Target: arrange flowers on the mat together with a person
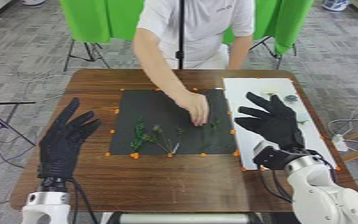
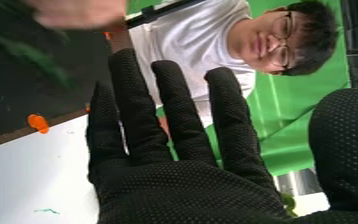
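1. The left hand (image 1: pixel 58 150), left of the mat (image 1: pixel 158 107), has its fingers only slightly spread and holds nothing; it is best kept out of the work.
2. Flowers (image 1: pixel 139 136) lie on the mat's near left part; any new one should come down flat, without dragging them.
3. The right hand (image 1: pixel 275 125), over the sheet (image 1: pixel 256 95) right of the mat, is spread, thumb apart, empty; a gentle pinch would suit thin greenery.
4. The person's hand (image 1: pixel 191 106) is over the mat's right half, near a sprig (image 1: pixel 215 125); it needs room first.

Bright, even indoor light, person's hand (image 2: pixel 78 12) blurred in wrist view
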`<state>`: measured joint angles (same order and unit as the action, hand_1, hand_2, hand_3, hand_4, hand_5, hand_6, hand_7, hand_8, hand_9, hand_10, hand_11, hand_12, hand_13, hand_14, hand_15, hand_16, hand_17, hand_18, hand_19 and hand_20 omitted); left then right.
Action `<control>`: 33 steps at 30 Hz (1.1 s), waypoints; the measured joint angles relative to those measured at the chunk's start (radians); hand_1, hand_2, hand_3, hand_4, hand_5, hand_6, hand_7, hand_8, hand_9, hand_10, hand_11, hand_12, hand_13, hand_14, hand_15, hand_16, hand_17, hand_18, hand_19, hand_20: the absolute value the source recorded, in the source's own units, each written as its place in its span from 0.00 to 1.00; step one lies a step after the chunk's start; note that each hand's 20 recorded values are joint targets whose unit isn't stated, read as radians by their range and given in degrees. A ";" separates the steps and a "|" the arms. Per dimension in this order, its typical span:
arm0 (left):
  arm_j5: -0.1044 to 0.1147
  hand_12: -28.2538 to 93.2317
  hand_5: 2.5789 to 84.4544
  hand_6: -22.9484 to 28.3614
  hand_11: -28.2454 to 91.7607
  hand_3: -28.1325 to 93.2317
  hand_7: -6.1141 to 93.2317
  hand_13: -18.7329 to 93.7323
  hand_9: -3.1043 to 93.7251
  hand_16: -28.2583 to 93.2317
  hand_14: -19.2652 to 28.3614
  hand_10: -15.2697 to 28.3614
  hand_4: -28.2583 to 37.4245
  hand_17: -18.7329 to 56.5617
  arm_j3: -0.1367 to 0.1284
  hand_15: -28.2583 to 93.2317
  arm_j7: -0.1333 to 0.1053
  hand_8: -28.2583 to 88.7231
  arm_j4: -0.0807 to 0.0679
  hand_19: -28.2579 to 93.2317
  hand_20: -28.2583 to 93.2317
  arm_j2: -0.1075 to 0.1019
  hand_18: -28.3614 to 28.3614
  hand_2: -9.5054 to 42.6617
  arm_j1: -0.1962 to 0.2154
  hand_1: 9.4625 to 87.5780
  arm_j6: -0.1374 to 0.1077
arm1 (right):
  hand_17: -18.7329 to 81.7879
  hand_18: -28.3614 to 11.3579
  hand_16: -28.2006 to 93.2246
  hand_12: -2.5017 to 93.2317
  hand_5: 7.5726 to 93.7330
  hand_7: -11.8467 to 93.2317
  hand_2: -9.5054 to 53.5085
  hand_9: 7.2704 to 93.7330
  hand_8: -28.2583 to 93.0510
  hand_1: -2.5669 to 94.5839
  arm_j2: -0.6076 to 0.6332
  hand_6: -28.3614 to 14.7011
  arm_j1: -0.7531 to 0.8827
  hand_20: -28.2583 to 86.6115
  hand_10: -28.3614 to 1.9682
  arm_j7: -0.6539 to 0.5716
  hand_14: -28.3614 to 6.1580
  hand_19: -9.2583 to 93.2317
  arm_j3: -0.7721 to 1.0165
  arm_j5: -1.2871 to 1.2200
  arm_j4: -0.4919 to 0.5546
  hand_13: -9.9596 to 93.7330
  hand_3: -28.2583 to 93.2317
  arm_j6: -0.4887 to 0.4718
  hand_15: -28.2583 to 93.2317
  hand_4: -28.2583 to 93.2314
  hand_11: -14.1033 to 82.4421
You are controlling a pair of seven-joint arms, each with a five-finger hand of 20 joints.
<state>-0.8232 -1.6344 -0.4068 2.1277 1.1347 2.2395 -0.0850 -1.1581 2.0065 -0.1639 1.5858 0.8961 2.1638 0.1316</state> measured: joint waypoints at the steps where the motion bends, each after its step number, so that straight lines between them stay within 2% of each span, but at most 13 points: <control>1: 0.000 0.33 0.33 0.54 0.42 0.82 0.18 0.42 0.38 0.18 0.91 0.76 0.00 0.19 0.000 0.59 0.000 0.17 0.000 0.74 0.19 0.000 0.98 0.34 0.000 0.11 0.000 | 0.23 0.11 0.33 0.18 0.43 0.22 0.36 0.48 0.14 0.17 0.000 0.62 0.000 0.39 0.29 0.000 0.17 0.54 0.000 0.000 0.000 0.46 0.82 0.000 0.55 0.03 0.27; 16: 0.000 0.33 0.33 0.55 0.43 0.82 0.18 0.42 0.39 0.18 0.91 0.76 0.00 0.19 0.000 0.59 0.000 0.17 0.004 0.75 0.19 0.000 0.98 0.34 0.001 0.12 -0.003 | 0.23 0.11 0.33 0.18 0.44 0.23 0.36 0.49 0.14 0.17 0.003 0.62 -0.001 0.39 0.28 -0.006 0.18 0.54 -0.006 0.004 0.000 0.47 0.82 0.004 0.55 0.03 0.28; 24: 0.001 0.33 0.33 0.55 0.43 0.82 0.18 0.42 0.39 0.18 0.91 0.76 0.00 0.19 0.000 0.59 0.000 0.17 0.006 0.75 0.18 0.000 0.98 0.35 0.001 0.12 -0.007 | 0.25 0.10 0.33 0.19 0.44 0.23 0.32 0.52 0.14 0.19 0.008 0.63 0.000 0.40 0.27 -0.007 0.22 0.57 -0.007 0.044 0.004 0.51 0.83 0.018 0.62 0.03 0.33; 27: 0.002 0.33 0.33 0.55 0.43 0.82 0.18 0.42 0.39 0.18 0.91 0.77 0.00 0.19 0.003 0.59 -0.003 0.17 0.008 0.75 0.18 -0.003 0.98 0.35 0.002 0.12 -0.011 | 0.28 0.09 0.33 0.20 0.45 0.26 0.26 0.53 0.13 0.23 0.023 0.64 0.000 0.41 0.28 -0.010 0.26 0.61 -0.020 0.110 0.012 0.54 0.84 0.064 0.66 0.04 0.36; 29: 0.004 0.33 0.33 0.55 0.43 0.82 0.18 0.42 0.39 0.18 0.91 0.77 0.00 0.19 0.004 0.59 -0.007 0.17 0.009 0.75 0.18 -0.006 0.98 0.35 0.002 0.12 -0.015 | 0.30 0.08 0.32 0.20 0.45 0.27 0.22 0.54 0.13 0.26 0.043 0.65 -0.003 0.42 0.30 -0.031 0.28 0.64 -0.037 0.190 0.023 0.56 0.85 0.128 0.69 0.04 0.39; 33: 0.009 0.33 0.33 0.55 0.43 0.83 0.18 0.42 0.39 0.18 0.91 0.77 0.00 0.19 0.008 0.59 -0.017 0.17 0.014 0.75 0.18 -0.016 0.98 0.35 0.004 0.12 -0.024 | 0.33 0.07 0.32 0.20 0.44 0.27 0.19 0.56 0.12 0.28 0.098 0.66 -0.025 0.42 0.31 -0.184 0.31 0.68 -0.075 0.416 0.046 0.60 0.84 0.280 0.71 0.04 0.42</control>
<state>-0.8140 -1.6268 -0.4236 2.1420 1.1185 2.2438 -0.1091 -1.0601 1.9815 -0.3475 1.5107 1.3125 2.2097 0.4120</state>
